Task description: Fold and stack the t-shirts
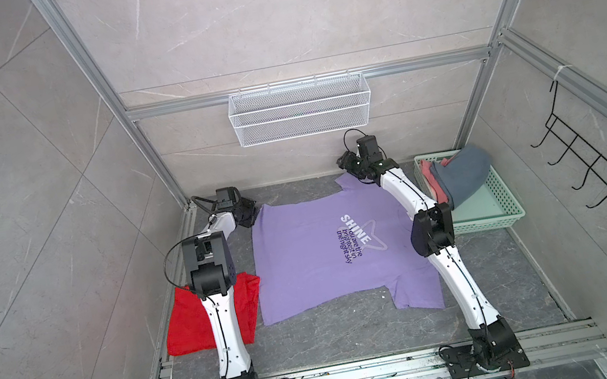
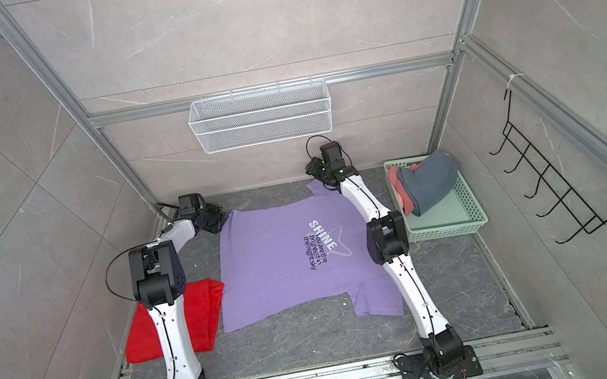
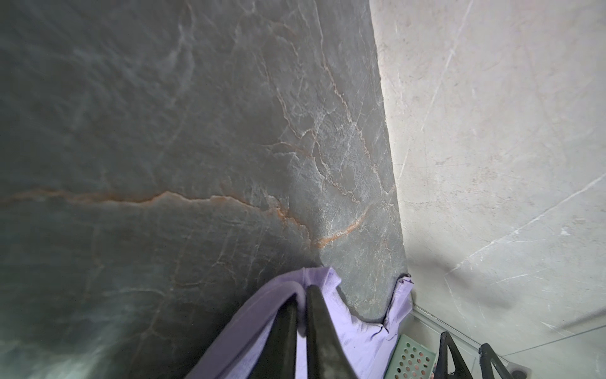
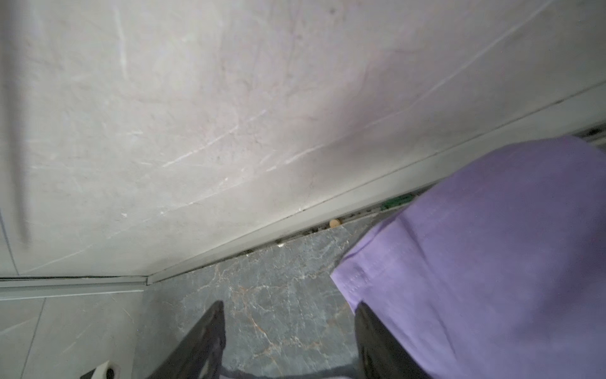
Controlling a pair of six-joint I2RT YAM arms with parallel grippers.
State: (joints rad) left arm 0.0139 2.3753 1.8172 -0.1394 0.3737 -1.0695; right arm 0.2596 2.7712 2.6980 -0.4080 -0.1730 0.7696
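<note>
A lilac-purple t-shirt (image 1: pixel 305 257) (image 2: pixel 272 263) printed "SHINE" lies spread flat on the dark table in both top views. My left gripper (image 1: pixel 251 214) (image 3: pixel 302 293) sits at its far left corner, jaws shut on a fold of the purple cloth (image 3: pixel 347 328). My right gripper (image 1: pixel 345 162) (image 4: pixel 289 305) stands open at the far sleeve (image 4: pixel 492 246). Bare table shows between its fingers, and the sleeve edge lies against one of them. A red t-shirt (image 1: pixel 184 325) (image 2: pixel 205 313) lies flat under my left arm. Slate-blue (image 1: pixel 464 175) and salmon-pink (image 1: pixel 428 177) t-shirts hang over the rim of the green basket.
The mint-green lattice basket (image 1: pixel 499 206) (image 2: pixel 470 211) stands at the table's far right, behind my right arm. A white wire basket (image 1: pixel 300 109) hangs on the back wall and a black hook rack (image 1: pixel 593 169) on the right wall. Walls close off the table's far side.
</note>
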